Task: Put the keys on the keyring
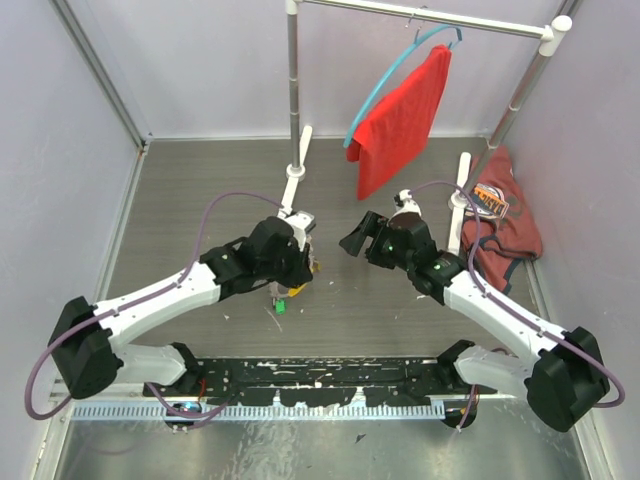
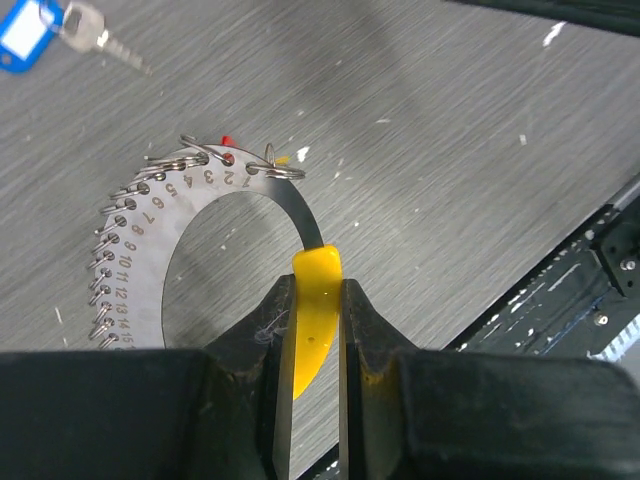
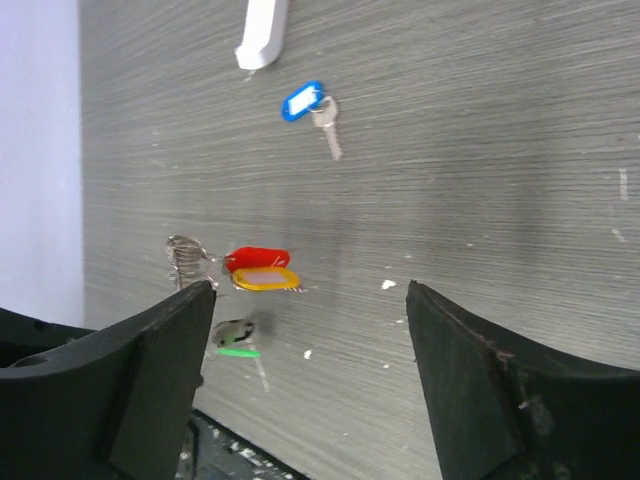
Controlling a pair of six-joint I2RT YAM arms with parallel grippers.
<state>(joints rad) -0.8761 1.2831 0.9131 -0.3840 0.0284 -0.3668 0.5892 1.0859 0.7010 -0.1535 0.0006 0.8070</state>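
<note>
The keyring (image 2: 175, 225) is a flat grey numbered loop with small wire rings along its rim and a yellow-orange section (image 2: 315, 300). My left gripper (image 2: 318, 285) is shut on that coloured section and holds the loop well above the table. A red tag (image 3: 258, 258) and a yellow tag (image 3: 265, 280) hang at the loop's end. A blue-tagged key (image 3: 302, 101) lies loose farther off, and a green-tagged key (image 1: 280, 308) hangs from the loop near the left gripper (image 1: 290, 278). My right gripper (image 3: 310, 285) hovers open above the table with nothing between its fingers, to the right of the keys.
A clothes rack's white foot (image 3: 262, 30) rests near the blue key. A red cloth (image 1: 405, 120) hangs from a light-blue hoop on the rack behind. A maroon shirt (image 1: 500, 225) lies at the right wall. The black base rail (image 1: 330, 380) runs along the near edge.
</note>
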